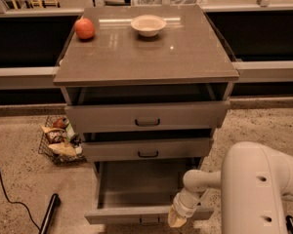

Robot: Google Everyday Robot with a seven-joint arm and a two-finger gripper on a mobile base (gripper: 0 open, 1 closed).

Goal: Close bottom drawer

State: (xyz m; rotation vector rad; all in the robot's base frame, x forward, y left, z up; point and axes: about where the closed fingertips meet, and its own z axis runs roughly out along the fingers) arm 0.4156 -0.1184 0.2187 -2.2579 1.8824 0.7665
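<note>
The grey cabinet [146,57] has three drawers. The bottom drawer [136,213] is pulled far out, its inside bare, its flat front low in the view with a small dark handle. My gripper [177,218] sits at the right part of that front, fingertips down by its lower edge. The white arm [205,180] reaches to it from the right. The top drawer [146,116] and middle drawer [147,149] stand slightly out.
A red apple [84,28] and a white bowl [148,25] rest on the cabinet top. A wire basket of snacks [58,140] sits on the floor at left. A black cable [5,194] and a dark rod [49,213] lie at lower left.
</note>
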